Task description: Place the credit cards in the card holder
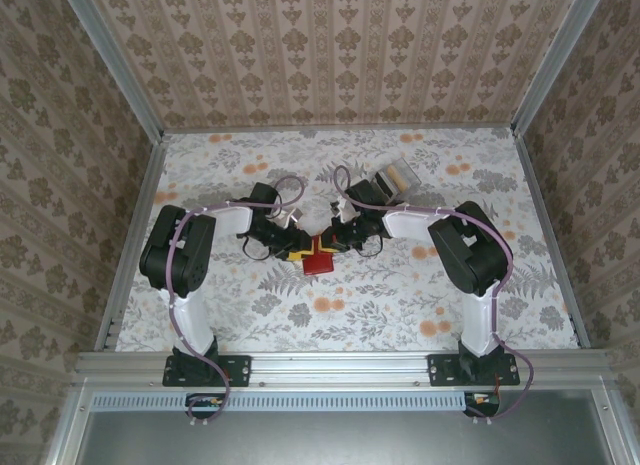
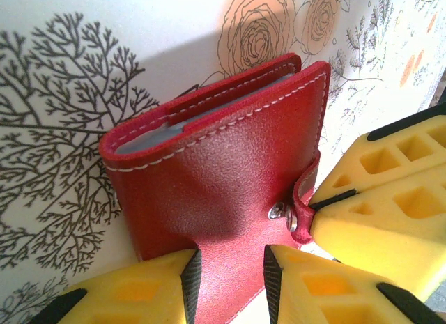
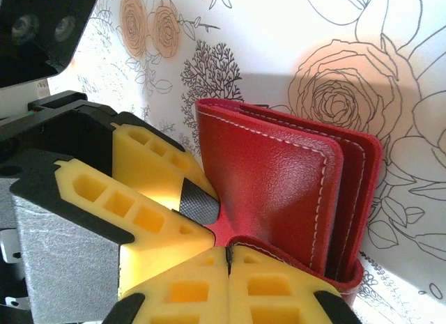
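**Position.** We find the card holder [image 2: 223, 171] at the middle of the table [image 1: 400, 315], between the two arms. We cannot tell whether its lower edge rests on the table or hangs just clear. Pale grey-blue plastic sleeves sit inside at its open top edge.

**Grippers.** The left gripper [image 2: 230, 272] has its jaws partly apart with the lower end of the cover between them. The pads look pressed onto it, so we judge this a clamp on the card holder. The right gripper [image 3: 228, 261] has its jaws together, pinching the small tab [image 2: 304, 198] beside the snap stud [image 2: 277, 211].

**Handling, in our judgement.**
- The card holder is light and leather-like, and its covers will flex, not hold a set shape.
- The tab is thin and floppy, so it is good for pulling a flap open but poor for carrying.
- The firmer hold is across the folded back edge or the stitched cover, leaving the mouth free.
- The cards look stiff, thin and slick, and are best pinched by a short edge.

**Room.** The two sets of fingers stand just beside each other, which is the tight spot. A clear box [image 1: 393, 179] lies well apart, toward the far edge and right of centre. The near half of the table offers open room, and the side walls are well apart.
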Controlling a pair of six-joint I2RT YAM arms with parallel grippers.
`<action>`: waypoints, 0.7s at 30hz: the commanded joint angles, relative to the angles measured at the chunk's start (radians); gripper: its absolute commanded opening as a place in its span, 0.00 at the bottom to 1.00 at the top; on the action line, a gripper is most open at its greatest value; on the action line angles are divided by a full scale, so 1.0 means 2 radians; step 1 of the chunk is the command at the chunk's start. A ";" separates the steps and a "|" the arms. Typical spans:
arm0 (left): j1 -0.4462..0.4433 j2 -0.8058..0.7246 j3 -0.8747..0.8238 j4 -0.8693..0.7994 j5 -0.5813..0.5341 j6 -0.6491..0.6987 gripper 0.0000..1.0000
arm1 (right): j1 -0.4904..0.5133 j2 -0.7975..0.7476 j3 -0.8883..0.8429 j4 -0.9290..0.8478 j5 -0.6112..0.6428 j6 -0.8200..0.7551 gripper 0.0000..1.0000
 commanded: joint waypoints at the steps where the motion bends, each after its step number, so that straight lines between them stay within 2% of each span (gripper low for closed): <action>1: -0.004 0.028 -0.016 -0.001 -0.035 -0.005 0.34 | -0.002 -0.009 -0.010 0.000 0.018 0.003 0.00; 21: -0.004 0.032 -0.017 -0.002 -0.035 -0.007 0.34 | 0.006 0.014 0.004 -0.025 -0.002 -0.012 0.00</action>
